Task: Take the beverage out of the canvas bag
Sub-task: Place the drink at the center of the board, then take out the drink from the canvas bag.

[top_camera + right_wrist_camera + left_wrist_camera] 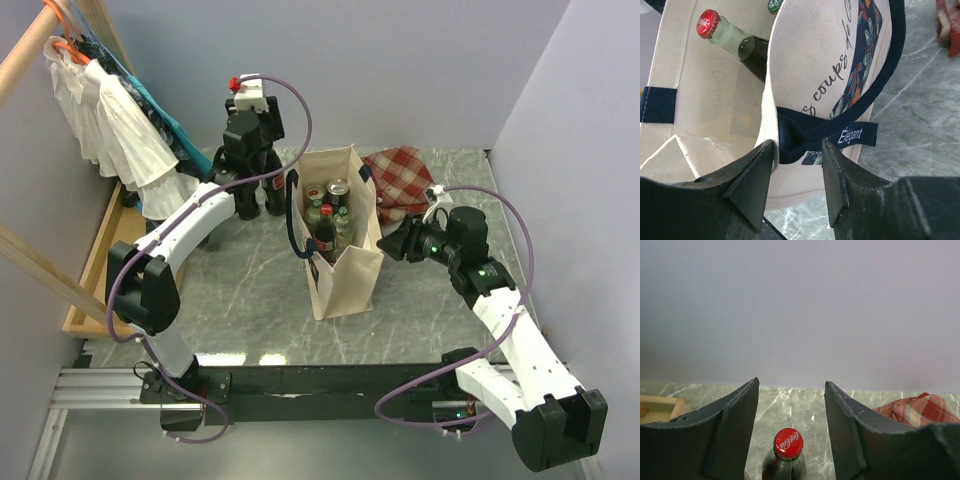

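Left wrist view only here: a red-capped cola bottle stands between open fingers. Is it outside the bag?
Observer: Top view shows the left gripper beside the canvas bag, outside it. That cola bottle is hidden under the gripper there.
Operator: Anything inside the bag?
Observer: Yes: another red-capped bottle, a green-capped bottle and a can.
Operator: And the right arm?
Observer: The right gripper is part open at the bag's rim, holding nothing.
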`<control>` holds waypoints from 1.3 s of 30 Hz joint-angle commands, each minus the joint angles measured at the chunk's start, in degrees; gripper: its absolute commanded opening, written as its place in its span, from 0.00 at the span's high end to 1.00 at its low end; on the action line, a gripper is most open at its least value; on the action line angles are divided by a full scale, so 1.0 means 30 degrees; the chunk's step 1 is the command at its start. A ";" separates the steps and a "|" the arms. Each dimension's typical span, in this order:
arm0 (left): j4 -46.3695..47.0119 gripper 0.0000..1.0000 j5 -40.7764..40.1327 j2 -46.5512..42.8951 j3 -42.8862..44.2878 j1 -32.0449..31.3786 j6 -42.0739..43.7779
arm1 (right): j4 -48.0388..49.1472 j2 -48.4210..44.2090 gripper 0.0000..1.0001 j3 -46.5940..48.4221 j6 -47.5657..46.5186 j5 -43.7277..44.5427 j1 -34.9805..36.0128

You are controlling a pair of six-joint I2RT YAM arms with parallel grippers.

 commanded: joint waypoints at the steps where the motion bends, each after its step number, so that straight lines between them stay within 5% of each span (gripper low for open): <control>1: 0.0907 0.39 -0.0283 -0.1022 0.0460 0.0052 -0.0287 | 0.0044 -0.0351 0.49 0.0519 -0.0136 0.0632 0.0084; 19: -0.0761 0.30 0.0186 -0.3482 -0.0302 0.0052 -0.0931 | -0.0160 -0.0907 0.45 0.0402 0.0040 0.0926 0.0113; 26: -0.1435 0.13 0.0771 -0.4099 -0.0156 0.0052 -0.0551 | -0.0571 -0.1493 0.40 0.0402 -0.0077 0.1160 0.0084; 30: -0.2022 0.01 0.1794 -0.4450 -0.0038 0.0052 -0.0435 | -0.0805 -0.1727 0.37 0.0431 -0.0136 0.1248 0.0113; 39: -0.5652 0.04 0.6246 -0.4217 0.1893 0.0052 -0.0287 | -0.1772 -0.2548 0.36 0.0636 -0.0429 0.1600 0.0084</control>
